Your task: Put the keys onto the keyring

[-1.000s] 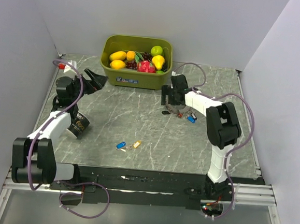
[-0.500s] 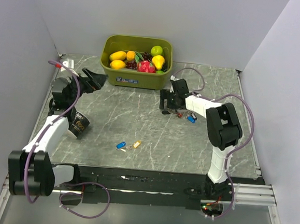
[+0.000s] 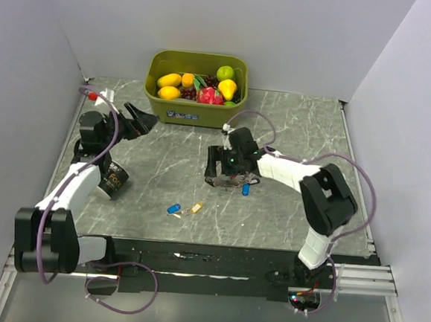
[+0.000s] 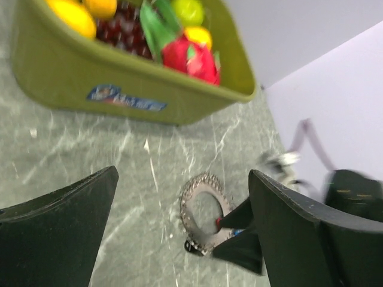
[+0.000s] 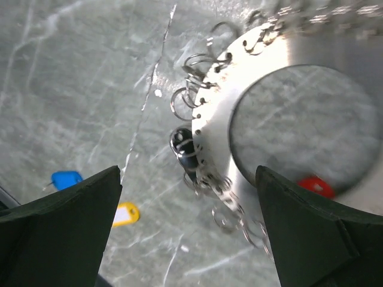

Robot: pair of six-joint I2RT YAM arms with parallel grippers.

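Left arm [image 3: 75,183] bent upright, left gripper [image 3: 143,117] jaws wide apart; right arm [image 3: 289,171] extended inward, right gripper [image 3: 221,169] pointing down, jaws spread

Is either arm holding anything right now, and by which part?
Nothing is visibly held. Left gripper: open, empty. Right gripper: fingers wide apart over the keyring, not clamped on it.

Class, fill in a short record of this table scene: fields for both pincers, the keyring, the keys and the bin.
Left pincer: open, empty, near the bin
Right pincer: open, above the keyring
Keyring: lying on the table
Loose keys: blue key and yellow key, side by side
By the keyring: second blue key, red key
Bin: green, holds fruit
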